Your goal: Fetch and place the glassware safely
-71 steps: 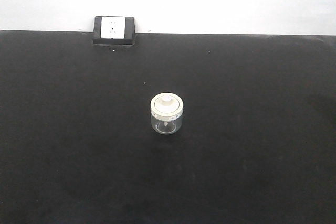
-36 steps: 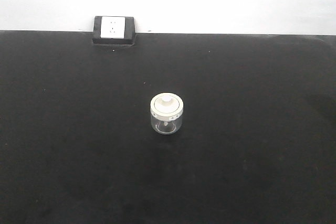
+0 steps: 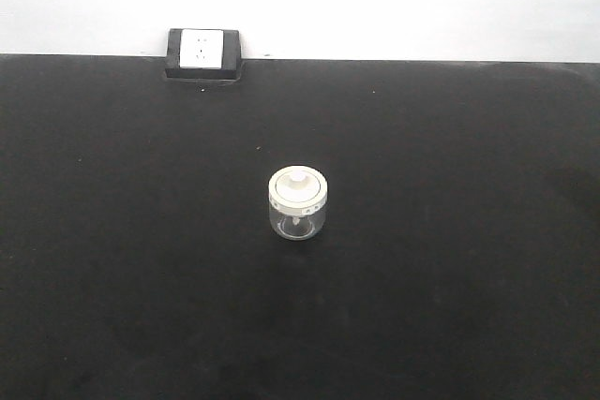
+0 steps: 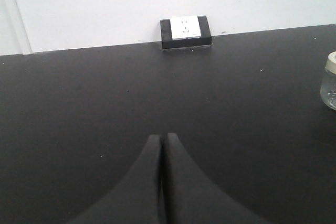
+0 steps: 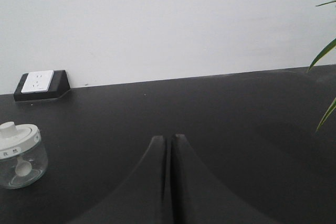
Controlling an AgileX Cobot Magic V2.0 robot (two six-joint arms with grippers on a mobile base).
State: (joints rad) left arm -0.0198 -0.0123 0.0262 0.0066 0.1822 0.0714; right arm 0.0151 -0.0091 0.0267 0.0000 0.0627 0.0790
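Glass jar [image 3: 298,203] upright mid-desk [image 3: 450,306], cream lid on, nothing touching it. Socket box [image 3: 202,52] sits at the desk's far edge, well behind the jar and to its left. Left end effector [image 4: 161,139] closed tight, holding nothing, well apart from the jar. Right end effector [image 5: 169,140] likewise closed and empty

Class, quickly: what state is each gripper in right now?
Left gripper: closed, holding nothing.
Right gripper: closed, holding nothing; the glass jar stands apart.

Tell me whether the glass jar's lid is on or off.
On. The cream-white lid sits flat atop the upright jar, knob upward.
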